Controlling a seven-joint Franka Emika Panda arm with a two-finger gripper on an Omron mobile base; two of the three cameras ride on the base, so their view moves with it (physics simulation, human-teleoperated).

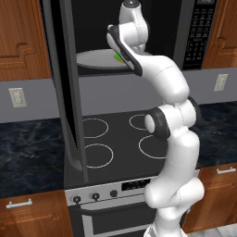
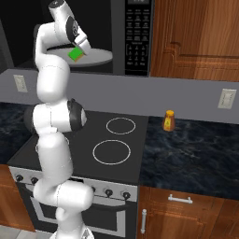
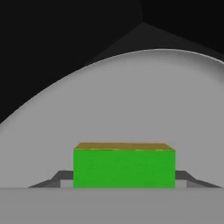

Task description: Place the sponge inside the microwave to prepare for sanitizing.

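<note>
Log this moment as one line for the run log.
phase: placing | end effector: shut on sponge | location: inside open microwave, over white plate | release: not yet

A bright green sponge with a yellow lower layer (image 3: 124, 166) sits against the pale grey-white round plate (image 3: 131, 100) inside the dark grey microwave with its black interior (image 2: 135, 37), whose keypad strip shows pale buttons on black. Below, white burner rings mark the black glass stovetop (image 2: 114, 140). The dark blue-black marbled countertop (image 2: 196, 154) carries a small orange-yellow bottle with a brighter cap (image 2: 168, 120). Reddish-brown wooden cabinets (image 2: 196, 37) frame a flat grey backsplash (image 2: 140, 93) with off-white outlets.
</note>
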